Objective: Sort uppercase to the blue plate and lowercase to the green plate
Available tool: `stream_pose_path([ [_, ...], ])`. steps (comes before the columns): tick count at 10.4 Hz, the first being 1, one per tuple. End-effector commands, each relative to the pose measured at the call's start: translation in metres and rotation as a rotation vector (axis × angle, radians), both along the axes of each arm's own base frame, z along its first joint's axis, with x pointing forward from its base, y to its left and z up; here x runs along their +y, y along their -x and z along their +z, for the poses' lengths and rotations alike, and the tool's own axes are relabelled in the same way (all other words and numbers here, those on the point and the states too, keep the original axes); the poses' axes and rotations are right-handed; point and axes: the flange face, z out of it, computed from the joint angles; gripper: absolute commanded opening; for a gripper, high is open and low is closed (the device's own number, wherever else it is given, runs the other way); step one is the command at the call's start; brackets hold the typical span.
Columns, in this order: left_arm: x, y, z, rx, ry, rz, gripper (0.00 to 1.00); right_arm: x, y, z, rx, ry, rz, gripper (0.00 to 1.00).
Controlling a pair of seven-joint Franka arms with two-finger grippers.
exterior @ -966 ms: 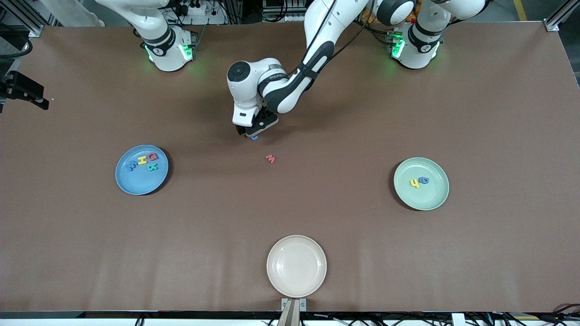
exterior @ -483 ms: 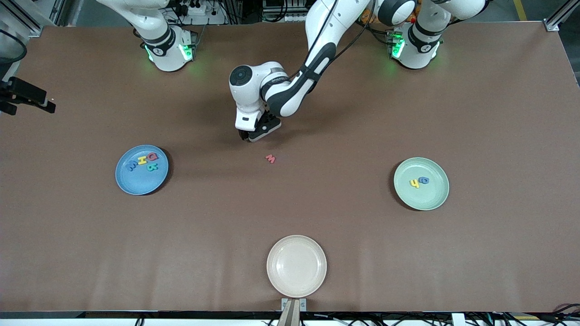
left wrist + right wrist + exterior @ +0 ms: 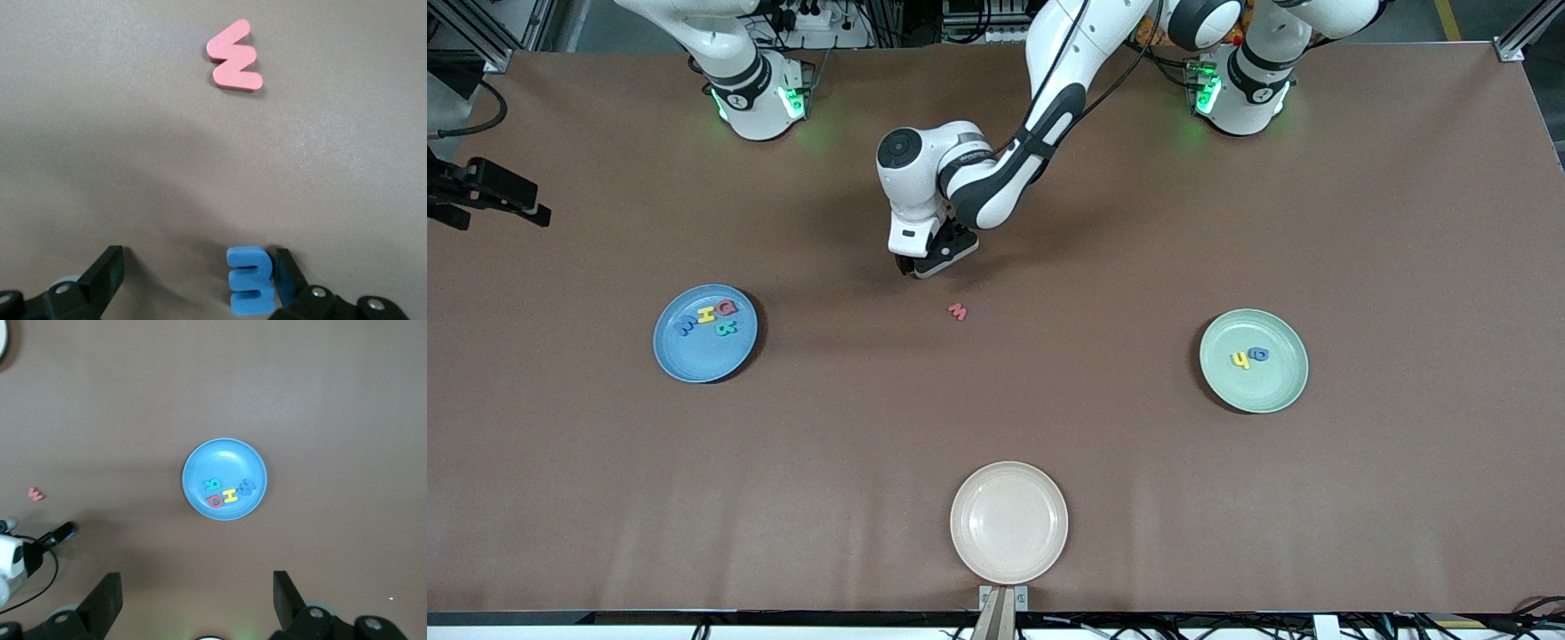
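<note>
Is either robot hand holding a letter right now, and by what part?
No. The left gripper is open around the blue letter on the table, one finger beside its edge. The right gripper is empty.

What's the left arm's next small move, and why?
Probably close the left end effector on the small blue letter. Its fingers are open low over the table, the letter lying beside one finger. The red w lies apart; the green plate awaits.

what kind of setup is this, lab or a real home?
Most likely a robotics lab bench: two arms bolted at the edge of a bare brown table, aluminium framing at its corners, cabling along the edges, and only toy letters and three plates as props.
</note>
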Motion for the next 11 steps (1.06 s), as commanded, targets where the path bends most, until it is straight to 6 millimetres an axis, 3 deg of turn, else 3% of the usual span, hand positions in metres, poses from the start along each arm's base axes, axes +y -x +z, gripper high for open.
stream_pose_path([
  [1,-0.0060,0.0027,-0.0007,0.001,0.000,-0.017,1.00,0.0061,-0.0003,0.0021,-0.016,0.045,0.010,1.00],
  [2,-0.0060,0.0027,-0.0007,0.001,0.000,-0.017,1.00,0.0061,0.0025,0.0072,-0.017,0.046,0.011,1.00],
  [3,-0.0060,0.0027,-0.0007,0.001,0.000,-0.017,0.78,0.0019,0.0048,0.0084,-0.008,0.047,0.004,1.00],
  [4,-0.0062,0.0026,-0.0006,0.001,0.001,-0.018,0.38,-0.0002,0.0052,0.0081,-0.005,0.036,0.000,1.00],
  [5,-0.0058,0.0028,-0.0013,0.001,0.000,-0.017,0.14,0.0016,0.0052,0.0088,-0.006,0.035,0.001,1.00],
  [8,-0.0053,0.0018,-0.0013,0.001,0.000,-0.015,0.00,0.0062,0.0077,0.0061,0.019,0.031,0.008,1.00],
  [11,-0.0034,0.0015,-0.0011,0.001,-0.009,-0.014,0.00,0.0053,0.0073,0.0060,0.019,0.031,0.006,1.00],
])
